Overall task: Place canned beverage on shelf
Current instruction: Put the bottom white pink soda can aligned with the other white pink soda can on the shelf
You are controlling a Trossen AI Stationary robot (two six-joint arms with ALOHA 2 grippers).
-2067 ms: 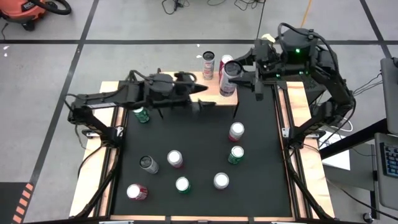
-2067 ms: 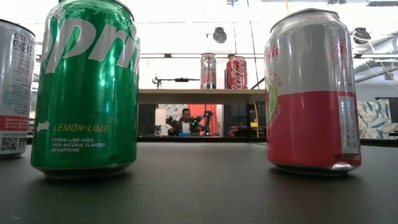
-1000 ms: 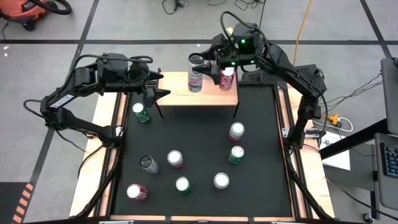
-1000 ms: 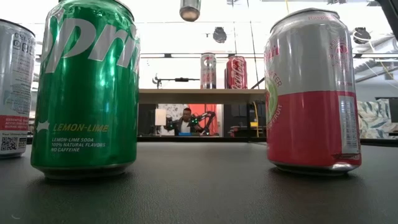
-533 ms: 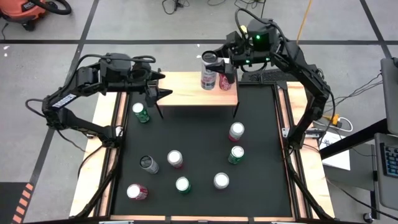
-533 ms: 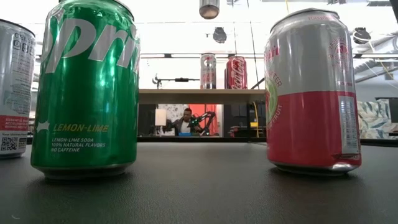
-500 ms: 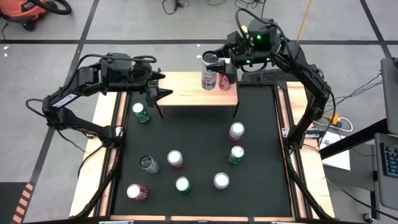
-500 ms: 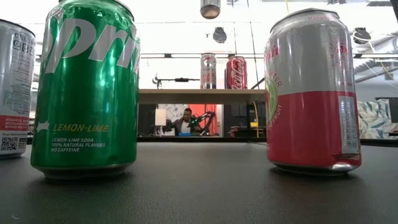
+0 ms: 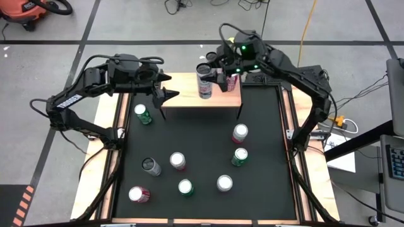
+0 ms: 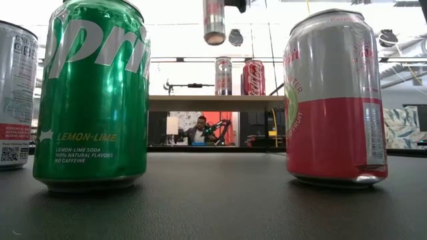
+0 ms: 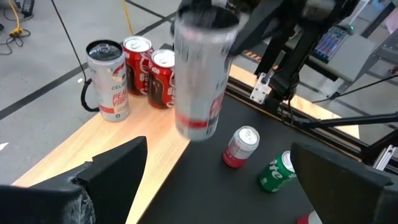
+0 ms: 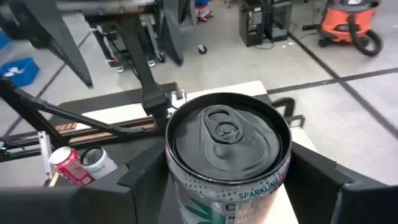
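Already your right gripper [image 9: 213,75] clamps the slick, rigid silver-and-white aluminium can [image 9: 204,82] mid-wall above the light-wood shelf [image 9: 183,96]; keep it upright. Left gripper [image 9: 165,85] gapes empty.

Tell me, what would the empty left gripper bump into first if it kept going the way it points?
Probably the silver can that the right gripper holds above the shelf; the open left gripper faces it, though depth is uncertain.

Two dark jointed arms, black looping cables, green status light on right arm [image 9: 297,69]
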